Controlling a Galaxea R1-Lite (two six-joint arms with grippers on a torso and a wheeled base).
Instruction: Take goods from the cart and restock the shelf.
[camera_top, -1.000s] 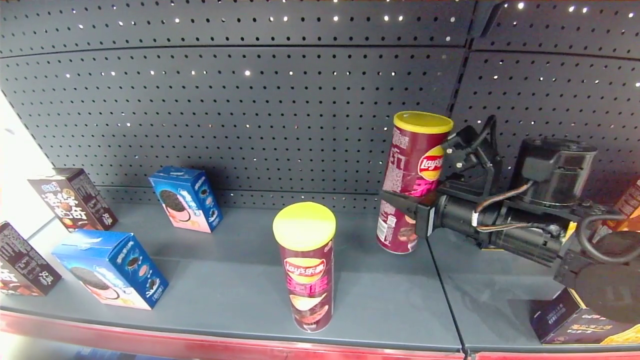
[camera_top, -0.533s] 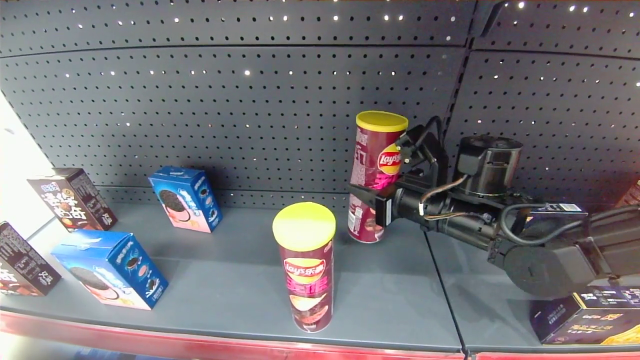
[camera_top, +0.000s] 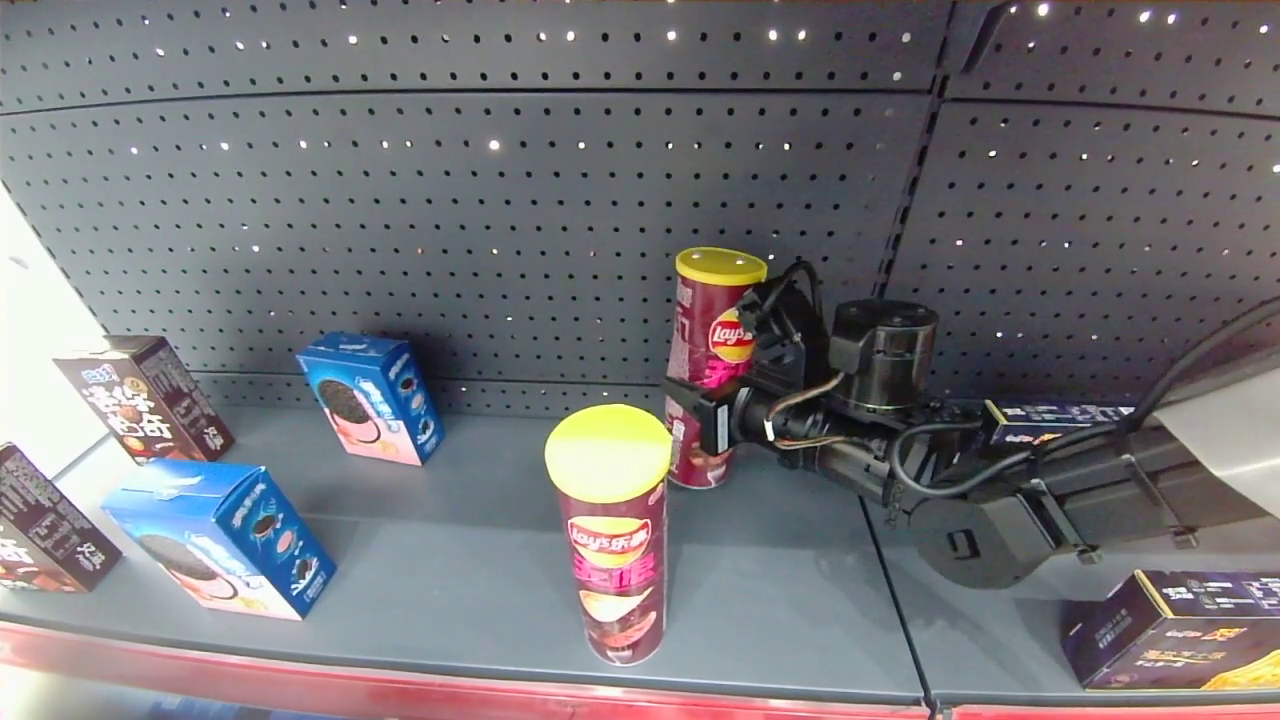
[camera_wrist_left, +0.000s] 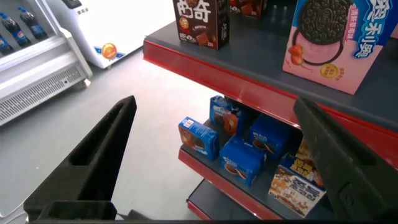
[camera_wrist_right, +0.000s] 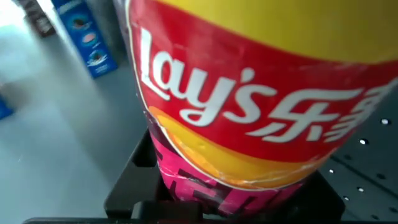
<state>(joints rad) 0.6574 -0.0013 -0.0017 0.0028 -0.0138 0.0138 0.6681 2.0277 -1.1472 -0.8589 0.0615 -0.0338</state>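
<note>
The right gripper was clamped on the lower half of a maroon chip can, one jaw on each side of its body. The can stood upright with a yellow lid, at the far part of the shelf, just in front of the pegboard back wall. Whether its base touched the shelf could not be told.

The left gripper had its fingers spread wide and held nothing. It hung off the shelf's near left edge, over the floor, with small blue boxes on a lower shelf beyond it.

A second chip can, also maroon with a yellow lid, stood upright near the front edge, nearer and slightly left of the held one, apart from it.

Two blue cookie boxes stood to the left, one far and one near. Two dark brown boxes stood at the far left, one far and one near. A dark flat box lay at the near right.
</note>
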